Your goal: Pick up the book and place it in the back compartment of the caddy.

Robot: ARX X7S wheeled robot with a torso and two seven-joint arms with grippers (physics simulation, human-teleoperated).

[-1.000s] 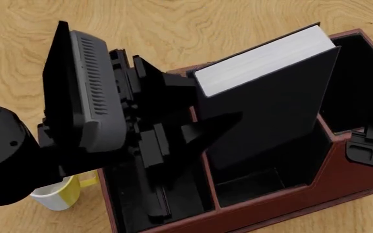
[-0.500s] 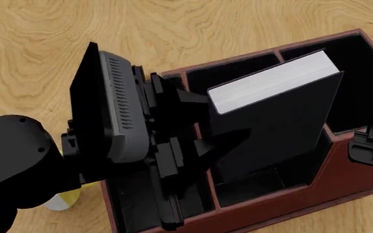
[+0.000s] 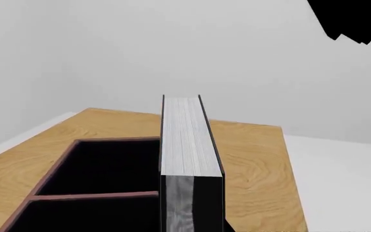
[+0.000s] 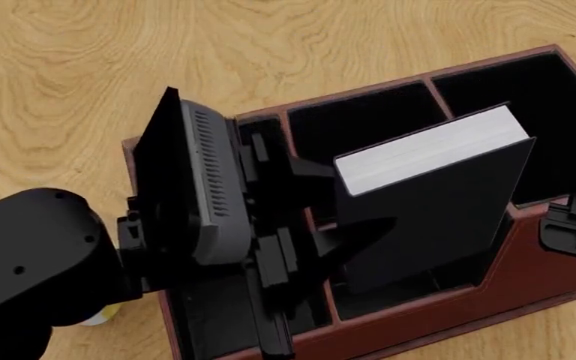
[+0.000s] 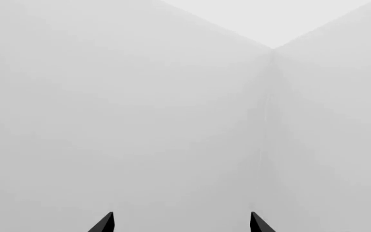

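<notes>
The book (image 4: 438,199) stands upright and tilted between the fingers of the left gripper (image 4: 343,206), which are closed on its lower spine end at about 9 o'clock of the volume; one dark pointed finger (image 4: 363,229) lies flat across the near cover, the other is hidden behind. The book's lower edge has sunk into a cell on the near side of the caddy (image 4: 448,311), its top corner leaning toward 2 o'clock over the cells beyond. It is a thick hardcover with matte black boards and a white, finely lined block of page edges; the left wrist view looks along those pages (image 3: 184,140), with black-lined cells and thin red-brown dividers beside them. The caddy is a dark red-brown, leather-look box with sharp corners and black interior, resting on a pale wood-grain table (image 4: 88,60). Which cell counts as the back compartment cannot be told with certainty here. Compared with half a second ago, the book sits lower in the box and the left arm has come forward and down, covering more of the yellow-and-white mug (image 4: 98,319) at 7 o'clock. The right gripper (image 5: 182,223) shows two black tips spread apart against a blank grey wall, holding nothing.
</notes>
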